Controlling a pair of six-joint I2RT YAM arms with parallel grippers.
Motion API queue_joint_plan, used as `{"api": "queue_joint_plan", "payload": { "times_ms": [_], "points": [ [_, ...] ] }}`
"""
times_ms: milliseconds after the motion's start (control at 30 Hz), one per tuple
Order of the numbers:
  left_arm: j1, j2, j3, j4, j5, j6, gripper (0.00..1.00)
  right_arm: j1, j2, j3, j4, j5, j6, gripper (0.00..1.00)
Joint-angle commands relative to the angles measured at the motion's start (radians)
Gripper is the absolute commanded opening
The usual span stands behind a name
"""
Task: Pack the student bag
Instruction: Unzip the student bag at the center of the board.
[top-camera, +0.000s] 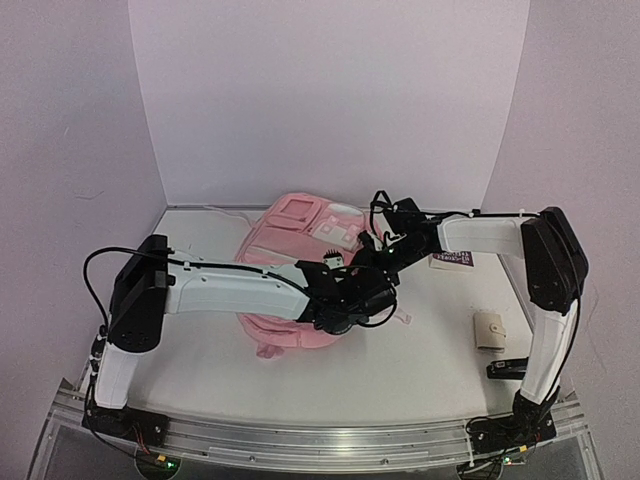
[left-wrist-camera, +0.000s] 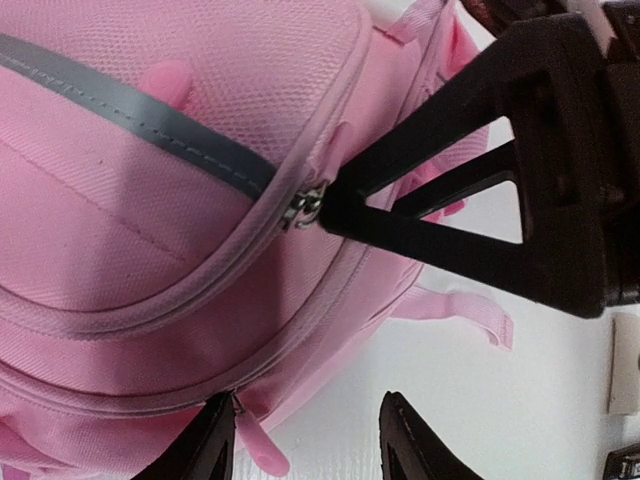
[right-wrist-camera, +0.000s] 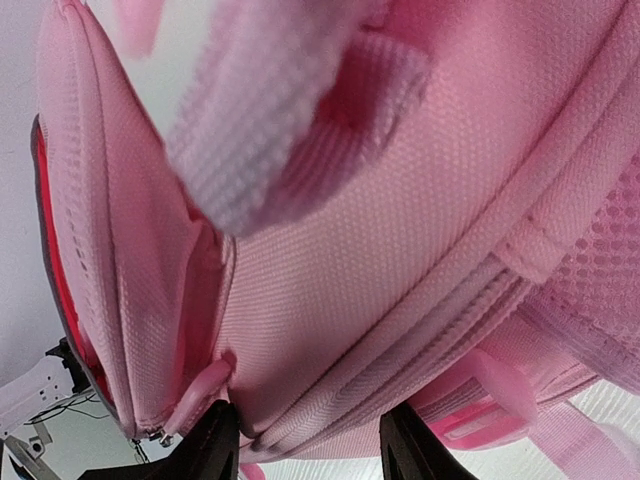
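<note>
– Up top, student bag (top-camera: 290, 245) sits in the middle of the table (top-camera: 420, 390). Which step?
– Left wrist cam: left gripper (left-wrist-camera: 308, 398) spread and empty at the bag's edge; right gripper (left-wrist-camera: 328, 212) has its tip on the zip slider (left-wrist-camera: 303, 205).
– Right wrist cam: jaws apart astride a seam, pinching nothing. Unzipping, I reckon. Next: clamp that slider, drag it along its track, left gripper bracing.

robot lab bench: white backdrop panels (top-camera: 330, 90), white table (top-camera: 400, 370), aluminium mounting rail (top-camera: 330, 437)
</note>
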Motion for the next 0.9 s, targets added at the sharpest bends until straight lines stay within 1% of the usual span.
{"api": "queue_joint_plan", "payload": {
  "times_ms": [0, 167, 300, 500, 633, 867],
  "points": [
    [0.013, 0.055, 0.130, -0.189, -0.021, -0.090, 0.49, 0.004, 0.018, 0.027, 0.013, 0.020, 0.009, 0.49],
    [0.008, 0.078, 0.208, -0.376, -0.039, -0.229, 0.47, 0.005, 0.012, 0.019, 0.014, 0.024, 0.005, 0.49],
    [-0.010, 0.082, 0.238, -0.424, -0.084, -0.257, 0.44, 0.005, 0.008, 0.017, 0.015, 0.029, 0.005, 0.49],
    [-0.013, 0.093, 0.248, -0.415, -0.083, -0.250, 0.44, 0.004, 0.011, 0.017, 0.016, 0.030, 0.006, 0.49],
    [-0.013, 0.104, 0.251, -0.379, -0.084, -0.229, 0.45, 0.005, 0.013, 0.019, 0.017, 0.028, 0.008, 0.49],
    [-0.013, 0.170, 0.329, -0.407, -0.080, -0.224, 0.45, 0.005, 0.017, 0.022, 0.020, 0.021, 0.014, 0.49]
  ]
}}
